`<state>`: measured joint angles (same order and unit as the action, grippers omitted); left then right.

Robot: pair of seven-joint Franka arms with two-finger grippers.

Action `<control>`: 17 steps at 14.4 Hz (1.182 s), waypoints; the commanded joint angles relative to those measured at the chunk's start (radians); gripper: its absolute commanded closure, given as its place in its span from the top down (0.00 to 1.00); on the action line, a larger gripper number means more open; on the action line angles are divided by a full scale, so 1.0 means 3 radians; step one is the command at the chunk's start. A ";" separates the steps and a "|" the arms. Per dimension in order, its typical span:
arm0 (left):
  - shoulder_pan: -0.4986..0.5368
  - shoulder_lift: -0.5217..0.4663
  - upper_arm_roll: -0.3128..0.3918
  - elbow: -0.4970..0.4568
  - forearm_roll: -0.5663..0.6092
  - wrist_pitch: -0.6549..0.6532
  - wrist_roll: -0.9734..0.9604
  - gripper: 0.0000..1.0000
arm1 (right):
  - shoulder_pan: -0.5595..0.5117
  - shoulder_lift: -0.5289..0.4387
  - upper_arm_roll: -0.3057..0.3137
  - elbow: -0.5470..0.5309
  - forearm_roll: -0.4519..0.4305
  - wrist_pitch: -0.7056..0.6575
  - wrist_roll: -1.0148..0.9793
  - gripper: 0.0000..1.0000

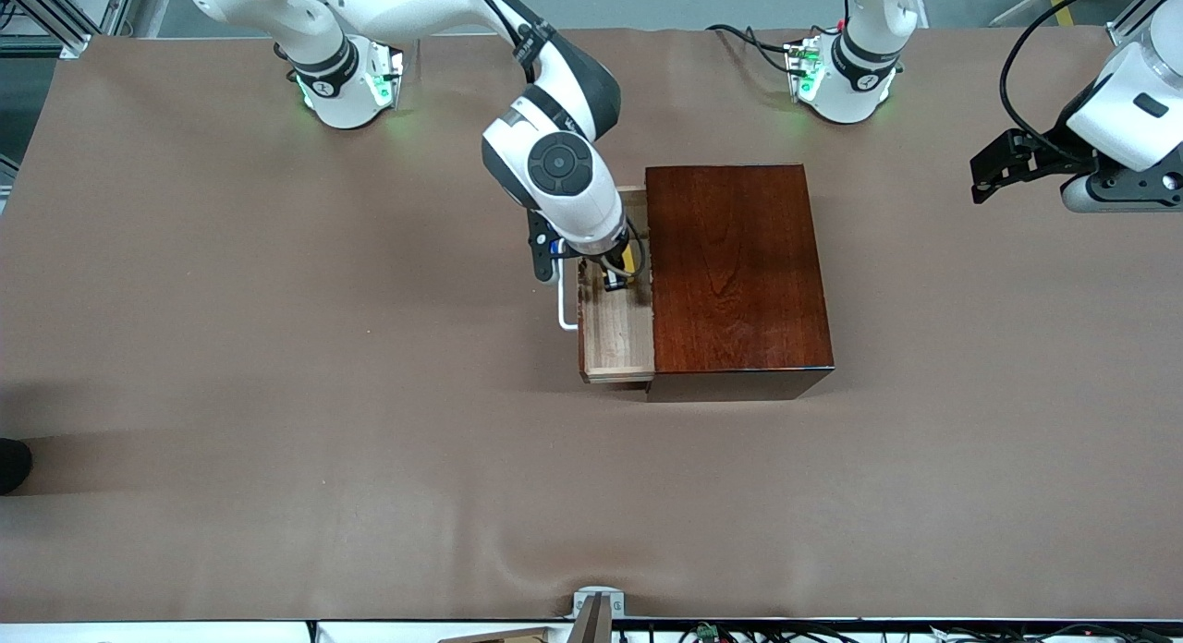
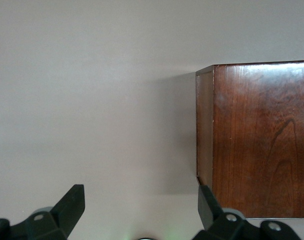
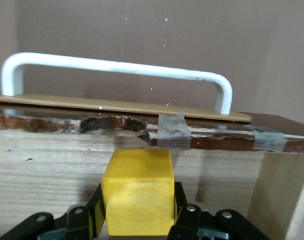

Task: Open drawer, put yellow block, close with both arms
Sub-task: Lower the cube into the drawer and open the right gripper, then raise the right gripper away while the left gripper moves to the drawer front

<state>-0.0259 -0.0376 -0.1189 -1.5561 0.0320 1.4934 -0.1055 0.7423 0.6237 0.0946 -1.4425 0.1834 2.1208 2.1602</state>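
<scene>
Across the brown table (image 1: 277, 394), the largest thing is the glossy reddish-brown wooden box (image 1: 735, 273), standing about midway between the two arms' ends. Its drawer (image 1: 615, 333) is pulled out toward the right arm's end, showing a pale bare-wood floor, and the white U-shaped handle (image 3: 116, 67) sticks out from the drawer's front.

Next in size, the right arm (image 1: 554, 163) reaches from its base down into the open drawer. The left arm (image 1: 1128, 116) waits off at its own end of the table, well apart from the box, with the box's corner showing in its wrist view.

Its left gripper (image 2: 141, 210) hangs above bare tabletop with the fingers (image 2: 71, 202) spread wide and nothing between them.

Down in the drawer, the right gripper (image 3: 136, 220) is clamped tight on the yellow block (image 3: 136, 190), one finger on each side of the cube. The block sits inside the drawer's tray, close to the inner face of the drawer's front, just below the handle.
</scene>
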 commanded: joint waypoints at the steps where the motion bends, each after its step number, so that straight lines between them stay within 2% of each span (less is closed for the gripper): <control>1: 0.0030 -0.0100 -0.0023 -0.0095 -0.0040 -0.0008 0.0065 1.00 | 0.0052 0.0043 -0.0039 0.0063 -0.0075 0.0013 0.0111 0.21; 2: 0.0030 -0.0100 -0.0023 -0.0095 -0.0040 -0.0008 0.0065 1.00 | 0.0052 0.0058 -0.0039 0.0063 -0.0080 -0.0003 0.0116 0.33; 3: 0.0025 -0.0100 -0.0023 -0.0095 -0.0045 -0.0013 0.0060 1.00 | 0.0047 0.0058 -0.0039 0.0063 -0.0080 -0.0028 0.0121 0.56; 4: 0.0025 -0.0100 -0.0028 -0.0095 -0.0045 -0.0013 0.0060 1.00 | 0.0047 0.0053 -0.0049 0.0068 -0.0080 -0.0044 0.0121 0.72; 6: 0.0025 -0.0095 -0.0069 -0.0090 -0.0045 -0.0013 0.0020 1.00 | 0.0036 0.0043 -0.0055 0.0084 -0.0085 -0.0074 0.0116 1.00; 8: 0.0030 -0.0095 -0.0115 -0.0085 -0.0045 -0.0013 -0.0011 1.00 | 0.0006 0.0018 -0.0055 0.0109 -0.0085 -0.0166 0.0101 1.00; 13: 0.0020 -0.0085 -0.0191 -0.0064 -0.0050 -0.0028 -0.0021 1.00 | -0.0172 -0.0008 -0.0065 0.0553 -0.0070 -0.0626 0.0086 1.00; 17: 0.0000 0.0043 -0.0477 0.0058 -0.0066 -0.0028 -0.0480 1.00 | -0.0362 -0.0054 -0.0080 0.0881 -0.0095 -0.0953 -0.0031 1.00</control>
<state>-0.0275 -0.0368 -0.2190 -1.5592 0.0317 1.4913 -0.1725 0.6599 0.6212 0.0635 -1.2168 0.1751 1.8805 2.1664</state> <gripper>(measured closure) 0.000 0.000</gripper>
